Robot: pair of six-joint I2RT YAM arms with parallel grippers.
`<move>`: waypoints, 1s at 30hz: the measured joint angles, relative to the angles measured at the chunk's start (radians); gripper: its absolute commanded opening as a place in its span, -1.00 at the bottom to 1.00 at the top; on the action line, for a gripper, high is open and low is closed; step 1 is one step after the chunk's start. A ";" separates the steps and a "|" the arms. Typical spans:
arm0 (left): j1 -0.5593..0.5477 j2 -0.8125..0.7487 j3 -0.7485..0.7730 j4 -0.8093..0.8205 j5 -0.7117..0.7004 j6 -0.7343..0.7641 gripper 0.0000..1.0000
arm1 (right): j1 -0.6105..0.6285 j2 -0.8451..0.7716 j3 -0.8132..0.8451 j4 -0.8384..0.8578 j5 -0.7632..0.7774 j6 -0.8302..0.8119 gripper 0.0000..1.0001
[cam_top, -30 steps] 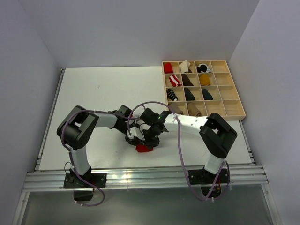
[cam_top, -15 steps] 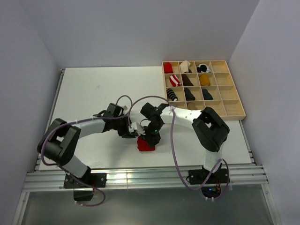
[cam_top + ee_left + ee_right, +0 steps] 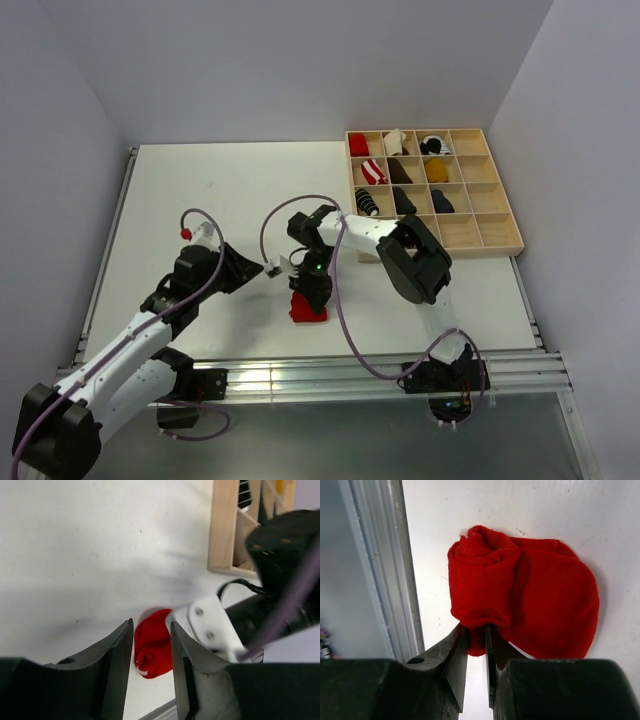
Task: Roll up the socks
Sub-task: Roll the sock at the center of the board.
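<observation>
kim: While the right gripper (image 3: 476, 630) sits low over the table (image 3: 200, 200), what's it got?

raj: It's clenched on the red sock (image 3: 520, 590). In its wrist view both fingers (image 3: 455, 650) are nipped together on a fold at the bundle's edge, with fabric between them.

kim: Where's the sock?

raj: On the white table near the front edge, just beside the metal rail (image 3: 380, 555). It has a thick roll on the rail side and a flat rounded flap on the other. Well apart from the wooden tray (image 3: 500, 245).

kim: Left side?

raj: The left gripper (image 3: 256, 269) is released, jaws parted, nothing between them. It hangs to the left of the sock, near it but not touching. Its wrist camera sees the sock on the table beyond the gap, with the right arm close beside it.

kim: Tray?

raj: At the table's far right corner. It's a grid of compartments, several holding sock bundles (image 3: 405, 200) in red, striped, black, mustard and dark colours. Can't tell which are pairs.
</observation>
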 measured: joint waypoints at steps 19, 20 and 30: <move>-0.450 0.151 0.025 0.131 -0.276 0.251 -0.16 | -0.071 0.220 0.208 -0.259 -0.137 -0.040 -0.56; -0.461 0.179 0.025 0.141 -0.269 0.269 -0.16 | -0.071 0.222 0.208 -0.262 -0.138 -0.040 -0.56; -0.489 0.366 0.057 0.190 -0.192 0.402 -0.02 | -0.074 0.243 0.212 -0.301 -0.147 -0.043 -0.56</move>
